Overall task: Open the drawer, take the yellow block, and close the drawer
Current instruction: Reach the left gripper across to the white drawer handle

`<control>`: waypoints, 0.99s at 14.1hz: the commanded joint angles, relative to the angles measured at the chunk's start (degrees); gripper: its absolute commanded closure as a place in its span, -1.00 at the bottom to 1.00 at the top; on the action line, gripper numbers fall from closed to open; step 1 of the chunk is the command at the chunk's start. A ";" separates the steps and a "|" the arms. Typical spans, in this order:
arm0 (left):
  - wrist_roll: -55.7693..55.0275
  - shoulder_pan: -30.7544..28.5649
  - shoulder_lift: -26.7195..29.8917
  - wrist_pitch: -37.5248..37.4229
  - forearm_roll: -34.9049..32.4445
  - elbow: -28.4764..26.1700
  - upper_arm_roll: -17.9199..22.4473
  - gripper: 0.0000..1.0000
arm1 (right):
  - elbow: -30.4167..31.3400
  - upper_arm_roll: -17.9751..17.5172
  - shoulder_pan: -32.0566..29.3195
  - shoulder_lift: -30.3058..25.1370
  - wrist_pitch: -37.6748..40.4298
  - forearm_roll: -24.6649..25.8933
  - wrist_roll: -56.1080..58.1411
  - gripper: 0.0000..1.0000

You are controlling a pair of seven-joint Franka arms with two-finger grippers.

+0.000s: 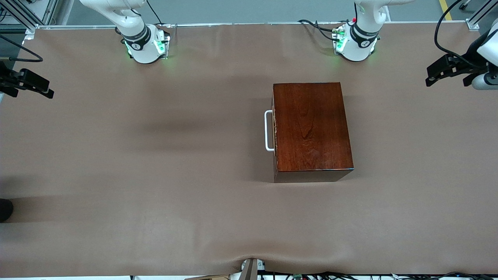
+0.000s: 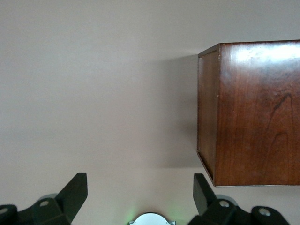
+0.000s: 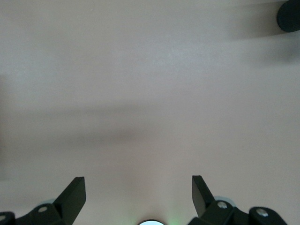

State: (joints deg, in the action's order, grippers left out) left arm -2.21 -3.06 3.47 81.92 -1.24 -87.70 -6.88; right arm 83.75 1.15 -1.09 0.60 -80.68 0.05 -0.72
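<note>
Drawer shut in wooden box, frame centre-right, handle facing right arm's end; yellow block unseen. Left gripper, right gripper wait at frame edges, fingers apart. Risk: off-axis pull drags box

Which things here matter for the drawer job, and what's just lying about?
For the job:
- wooden box, its drawer shut
- white handle
- left hand, open, beside the box
- right hand, open over bare table
- yellow block: not visible

Lying about:
- cables at the table edge
</note>
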 commanded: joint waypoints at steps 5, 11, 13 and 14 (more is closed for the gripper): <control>-0.07 0.77 -0.74 -0.45 -1.40 1.56 0.29 -1.00 | 0.89 -0.98 -1.63 -0.95 -0.09 -0.84 0.63 -1.00; -6.45 1.91 -7.15 -0.36 -0.70 7.00 -6.73 -1.00 | 0.98 -0.98 -1.63 -1.04 -0.09 -0.84 0.63 -1.00; -17.94 5.06 -13.11 0.08 -0.87 11.64 -10.07 -1.00 | 0.89 -0.98 -1.63 -0.95 -0.09 -0.84 0.63 -1.00; -23.22 8.13 -15.84 0.34 -0.87 13.67 -10.35 -1.00 | 0.89 -0.98 -1.63 -0.95 -0.09 -0.84 0.63 -1.00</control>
State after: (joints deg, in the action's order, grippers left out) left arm -16.90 0.98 -5.29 82.99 -1.47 -81.14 -15.91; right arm 83.80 1.18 -1.11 0.60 -80.68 0.05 -0.72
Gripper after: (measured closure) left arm 0.000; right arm 0.000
